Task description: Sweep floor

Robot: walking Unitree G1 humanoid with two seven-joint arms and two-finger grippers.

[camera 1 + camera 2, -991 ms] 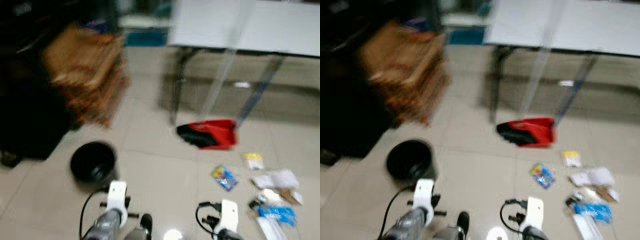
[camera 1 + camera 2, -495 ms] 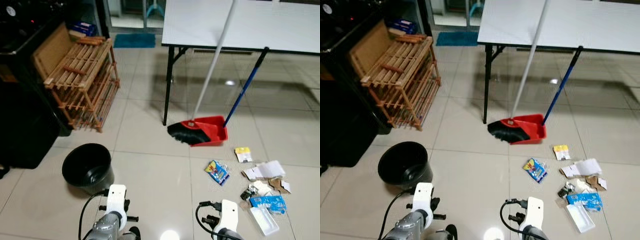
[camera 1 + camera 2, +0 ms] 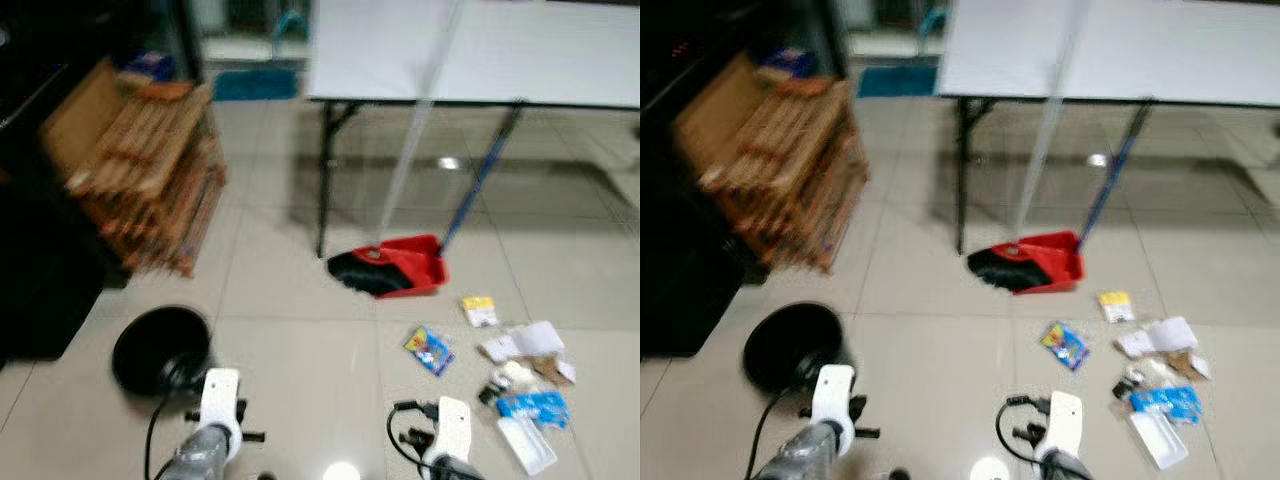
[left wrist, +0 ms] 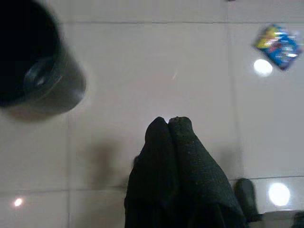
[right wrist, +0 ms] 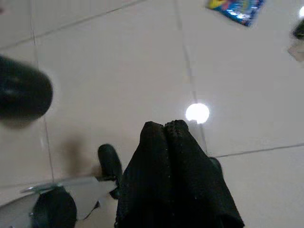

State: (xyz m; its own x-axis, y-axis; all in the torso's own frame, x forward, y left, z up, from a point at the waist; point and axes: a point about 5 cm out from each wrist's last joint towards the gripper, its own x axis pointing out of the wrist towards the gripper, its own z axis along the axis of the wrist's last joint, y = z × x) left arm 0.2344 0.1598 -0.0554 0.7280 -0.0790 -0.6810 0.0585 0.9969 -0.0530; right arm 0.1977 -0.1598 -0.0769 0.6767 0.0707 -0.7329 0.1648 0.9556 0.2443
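A broom with a pale handle (image 3: 405,160) leans on the white table, its black bristles (image 3: 352,270) resting in a red dustpan (image 3: 408,266) with a blue handle (image 3: 478,180). Litter lies on the tiles to the right: a colourful wrapper (image 3: 429,349), a yellow packet (image 3: 479,311), torn card and a blue wrapper (image 3: 530,408). My left gripper (image 4: 167,122) is shut and hangs low over bare tile near the black bucket (image 4: 33,71). My right gripper (image 5: 164,126) is also shut, above the floor, with the colourful wrapper (image 5: 235,7) beyond it. Both arms sit at the bottom of the eye views.
A black round bucket (image 3: 160,350) stands on the floor at the left front. A wooden rack (image 3: 140,180) leans against dark furniture on the left. The white table (image 3: 470,50) on black legs spans the back. Open tile lies between me and the dustpan.
The whole picture has shifted and blurred, so the camera has moved. The broom, dustpan and litter keep their places on the floor. Both arms still hang low.
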